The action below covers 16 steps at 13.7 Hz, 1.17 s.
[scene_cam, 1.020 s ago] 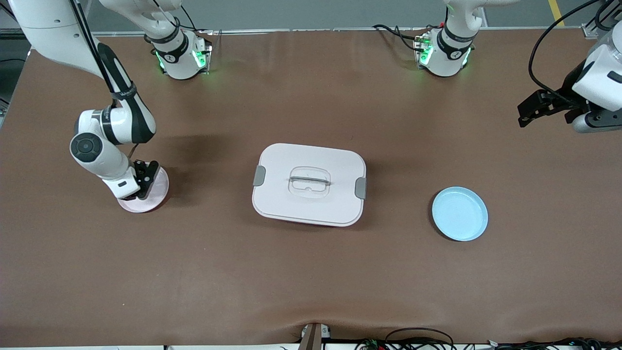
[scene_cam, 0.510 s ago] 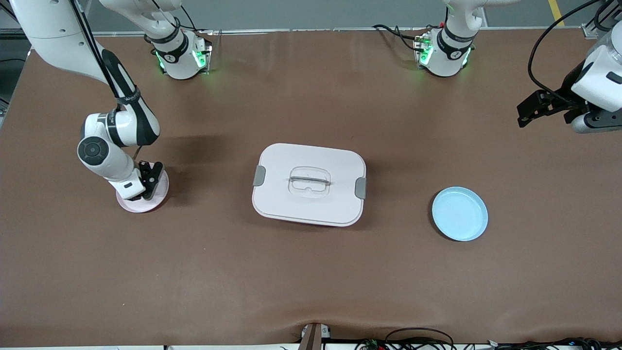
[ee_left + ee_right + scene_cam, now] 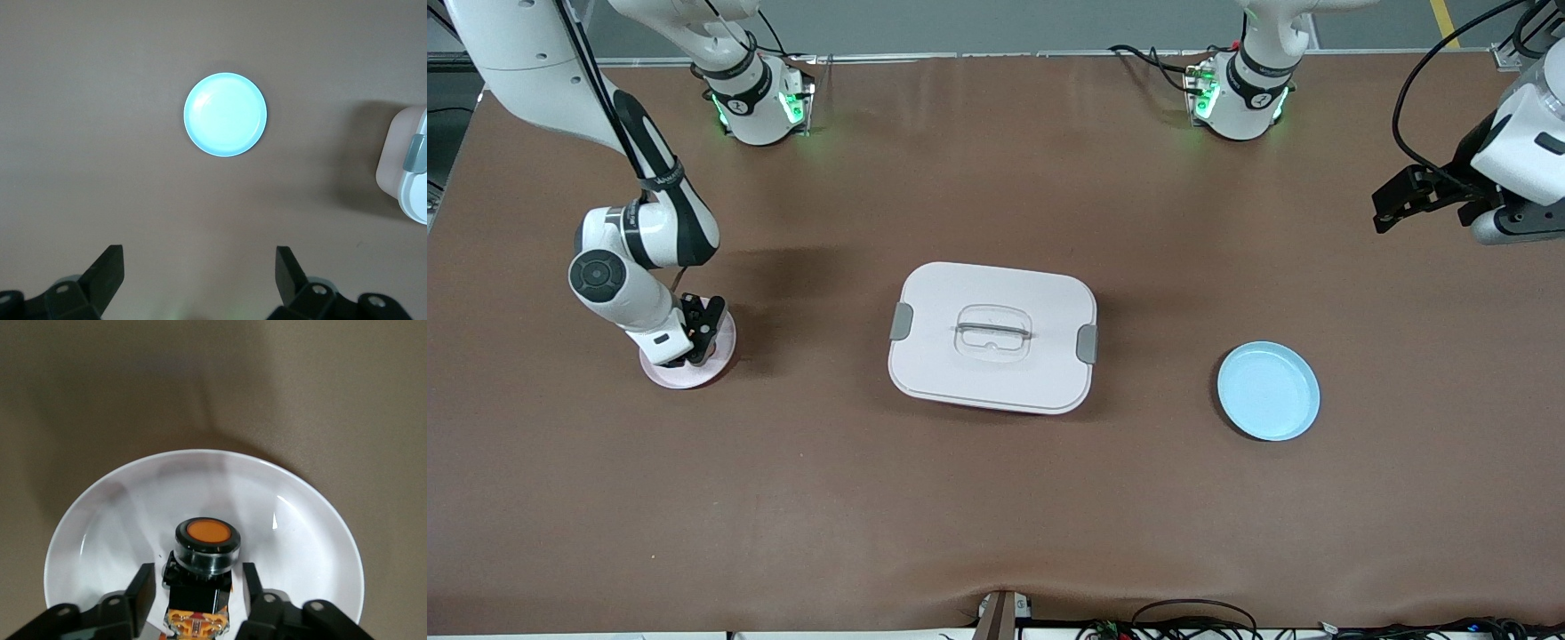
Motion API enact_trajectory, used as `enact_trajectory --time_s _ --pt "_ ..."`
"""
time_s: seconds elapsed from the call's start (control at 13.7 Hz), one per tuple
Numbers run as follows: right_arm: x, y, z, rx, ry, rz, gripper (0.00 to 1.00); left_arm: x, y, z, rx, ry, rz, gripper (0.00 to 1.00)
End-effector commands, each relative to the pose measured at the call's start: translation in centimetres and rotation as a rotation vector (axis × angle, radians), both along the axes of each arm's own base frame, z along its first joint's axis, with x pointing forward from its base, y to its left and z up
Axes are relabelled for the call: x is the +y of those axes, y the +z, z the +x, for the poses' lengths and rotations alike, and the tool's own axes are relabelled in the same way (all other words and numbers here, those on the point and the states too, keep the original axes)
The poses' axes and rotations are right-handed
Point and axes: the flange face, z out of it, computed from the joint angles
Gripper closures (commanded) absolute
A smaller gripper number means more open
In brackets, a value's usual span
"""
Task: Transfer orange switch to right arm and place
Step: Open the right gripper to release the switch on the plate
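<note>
Between the fingers of the right claw (image 3: 193,603) the orange switch (image 3: 203,567) is sitting in the pink dish (image 3: 100,540), its round orange end pointing away from the wrist. The fingers are standing apart, one on each side of the black body with a sliver of gap showing, so the claw is not clamped on it. Over the last second the right arm has been almost still, sinking only slightly, and its claw (image 3: 698,331) has stayed over the dish (image 3: 720,351). That reads to me as the release having just happened: the switch is lying loose in the dish and the arm has yet to back off.

Well away at the other end of the tabletop (image 3: 996,516), the left claw (image 3: 1396,197) is waiting in the air with its fingers wide apart and nothing between them, and it has not moved. Below it the blue plate (image 3: 225,115) is lying bare, with the white lidded box (image 3: 992,336) between the two dishes.

My judgement is that the handover and the placing are as good as done; what is left is for the right claw to lift clear without nudging the switch.
</note>
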Motion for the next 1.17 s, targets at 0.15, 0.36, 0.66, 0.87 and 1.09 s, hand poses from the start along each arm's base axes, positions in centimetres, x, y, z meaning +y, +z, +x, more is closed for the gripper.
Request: enact_trajectory --time_s 0.15,0.36,0.66,0.87,1.09 --pt "-0.2 2.1 0.0 0.018 -0.097 0.013 0.0 0.1 0.5 -0.5 -0.006 -0.016 -0.015 0.0" --pt "-0.1 4.5 -0.2 0.025 -0.286 0.003 0.0 0.0 0.4 -0.4 -0.005 -0.018 -0.015 0.0" --pt "-0.3 7.0 -0.4 -0.019 -0.668 -0.007 0.0 0.1 -0.1 -0.1 -0.002 -0.015 -0.017 0.0" --pt "-0.3 8.2 -0.2 -0.068 -0.892 -0.008 0.0 0.0 0.0 0.0 -0.003 -0.018 -0.016 0.0" --pt "-0.5 9.4 0.0 -0.118 -1.087 -0.01 0.0 -0.1 -0.1 0.0 -0.002 -0.021 -0.016 0.0"
